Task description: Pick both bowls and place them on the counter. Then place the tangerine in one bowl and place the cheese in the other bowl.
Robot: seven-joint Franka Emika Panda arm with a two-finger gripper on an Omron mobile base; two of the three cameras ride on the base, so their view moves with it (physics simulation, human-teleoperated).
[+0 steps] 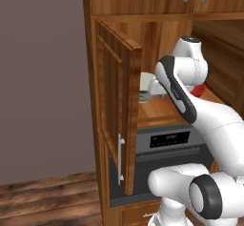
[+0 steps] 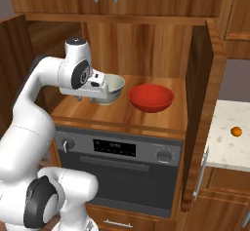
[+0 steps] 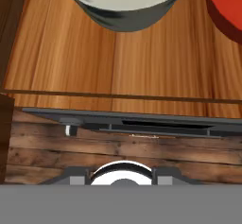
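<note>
Cream-grey bowl (image 2: 110, 88) with dark-patterned outside, glossy red bowl (image 2: 151, 97), orange tangerine (image 2: 236, 131).

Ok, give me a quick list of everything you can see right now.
cream bowl: 1, pale cream-grey, dark outside, on the wooden shelf, left of the red bowl
red bowl: 1, glossy red, on the shelf, right side
shelf: 1, brown wood, open nook above the oven
tangerine: 1, orange, on the counter at far right
counter: 1, beige speckled, right of the nook
oven: 1, dark grey, below the shelf
cabinet doors: 2, brown wood, swung open either side of the nook
gripper: 1, white arm, in front of the cream bowl, short of it; grip not clear
</note>
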